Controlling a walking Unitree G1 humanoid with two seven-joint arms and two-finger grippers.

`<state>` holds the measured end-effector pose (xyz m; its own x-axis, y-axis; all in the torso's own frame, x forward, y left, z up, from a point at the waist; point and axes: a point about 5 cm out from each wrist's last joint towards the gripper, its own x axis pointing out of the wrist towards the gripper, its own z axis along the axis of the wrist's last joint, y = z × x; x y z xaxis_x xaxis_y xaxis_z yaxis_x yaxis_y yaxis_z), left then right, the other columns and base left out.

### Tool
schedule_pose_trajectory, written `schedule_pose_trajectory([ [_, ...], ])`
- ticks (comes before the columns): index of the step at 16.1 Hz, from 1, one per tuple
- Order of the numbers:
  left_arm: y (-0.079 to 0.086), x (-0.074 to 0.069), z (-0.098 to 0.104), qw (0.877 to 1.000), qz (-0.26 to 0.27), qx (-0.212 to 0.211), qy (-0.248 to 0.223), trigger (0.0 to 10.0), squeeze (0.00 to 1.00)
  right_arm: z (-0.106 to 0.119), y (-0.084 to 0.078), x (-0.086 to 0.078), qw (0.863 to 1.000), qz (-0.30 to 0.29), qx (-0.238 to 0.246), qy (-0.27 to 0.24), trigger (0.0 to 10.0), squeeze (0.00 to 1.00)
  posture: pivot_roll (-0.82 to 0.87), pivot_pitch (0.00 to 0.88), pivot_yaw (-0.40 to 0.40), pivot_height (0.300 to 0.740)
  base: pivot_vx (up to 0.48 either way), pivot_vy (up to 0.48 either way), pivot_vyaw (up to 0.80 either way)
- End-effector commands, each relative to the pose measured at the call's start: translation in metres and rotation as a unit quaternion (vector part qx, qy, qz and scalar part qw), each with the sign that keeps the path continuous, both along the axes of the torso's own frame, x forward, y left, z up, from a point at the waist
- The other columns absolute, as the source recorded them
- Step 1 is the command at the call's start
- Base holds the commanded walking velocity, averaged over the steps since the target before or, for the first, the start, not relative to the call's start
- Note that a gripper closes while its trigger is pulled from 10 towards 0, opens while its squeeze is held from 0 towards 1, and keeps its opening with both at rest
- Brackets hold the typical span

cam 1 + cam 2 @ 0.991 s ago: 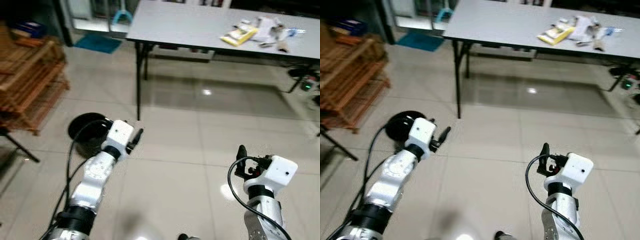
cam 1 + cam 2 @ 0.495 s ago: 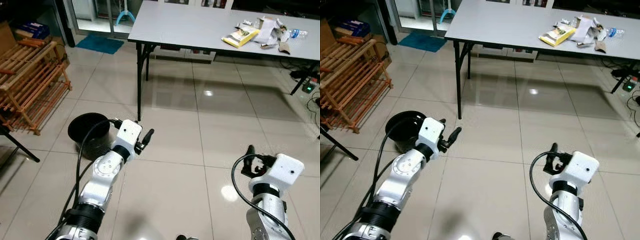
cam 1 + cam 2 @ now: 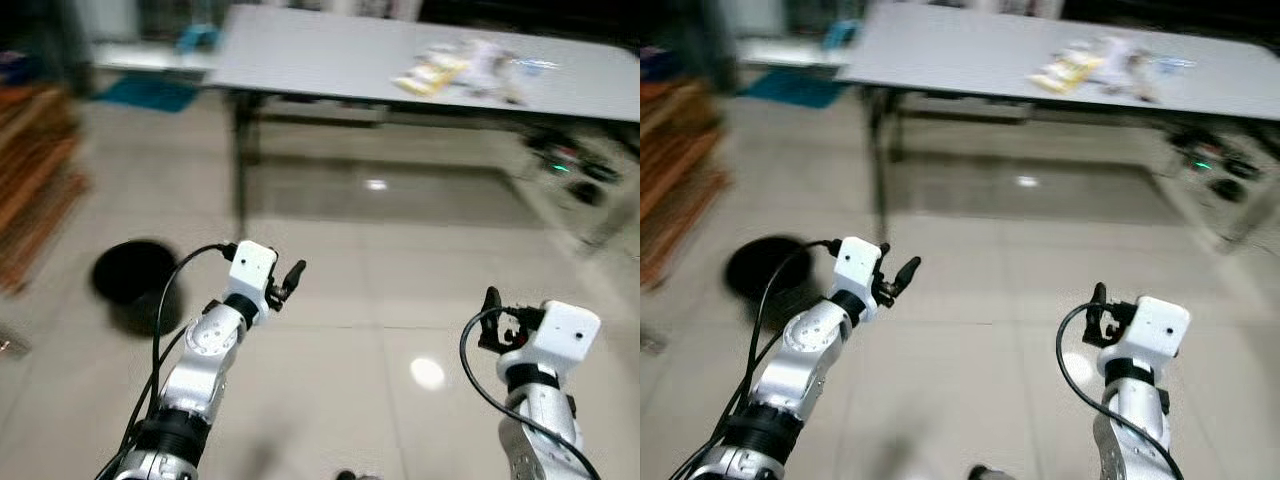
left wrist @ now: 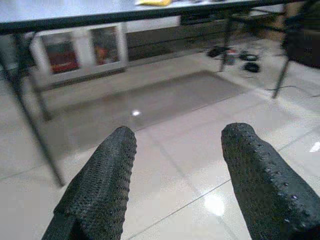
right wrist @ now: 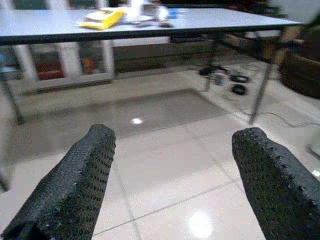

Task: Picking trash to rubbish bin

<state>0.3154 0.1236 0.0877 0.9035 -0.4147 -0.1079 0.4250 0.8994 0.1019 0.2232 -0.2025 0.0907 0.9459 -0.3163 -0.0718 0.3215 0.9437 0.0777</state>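
The step in hand is judged to be the approach: the robot faces the grey table (image 3: 330, 60), and nothing has been picked up. The left gripper (image 3: 292, 277) is raised over the tiled floor (image 3: 380, 270) with its two black fingers spread wide and nothing between them. The right gripper (image 3: 490, 318) is held at about the same height, its fingers likewise wide apart and empty, as the right wrist view confirms. The trash (image 3: 468, 68), a loose pile of yellow packaging and pale paper, lies on the tabletop well ahead of both grippers and nearer the right one's line than the left's. The rubbish bin (image 3: 133, 283), a round black container, stands on the floor just outboard of the left gripper and slightly behind it. The next move probably calls for closing the distance to the table, then reaching a gripper over its edge to the pile. The head views are motion-blurred; no brand, label or writing on the packaging can be read.
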Motion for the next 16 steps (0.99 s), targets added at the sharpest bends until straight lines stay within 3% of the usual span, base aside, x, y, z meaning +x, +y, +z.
schedule_pose_trajectory([
  [1,-0.007,0.002,0.003,1.000,-0.014,-0.004,0.000,10.0,0.00,0.003,-0.007,-0.001,1.000,-0.009,-0.004,0.000,10.0,0.00,0.24,0.070,-0.098,0.740,0.420,0.000,0.00],
  [11,-0.011,0.003,0.002,1.000,-0.019,-0.006,0.003,10.0,0.00,0.003,-0.008,-0.002,1.000,-0.014,0.001,0.003,10.0,0.00,0.22,0.065,-0.101,0.740,0.421,0.000,0.00],
  [16,-0.010,0.004,0.002,1.000,-0.013,-0.003,0.000,10.0,0.00,-0.003,-0.017,-0.002,0.999,-0.045,0.002,0.028,10.0,0.00,0.23,0.064,-0.100,0.740,0.421,0.000,0.00],
])
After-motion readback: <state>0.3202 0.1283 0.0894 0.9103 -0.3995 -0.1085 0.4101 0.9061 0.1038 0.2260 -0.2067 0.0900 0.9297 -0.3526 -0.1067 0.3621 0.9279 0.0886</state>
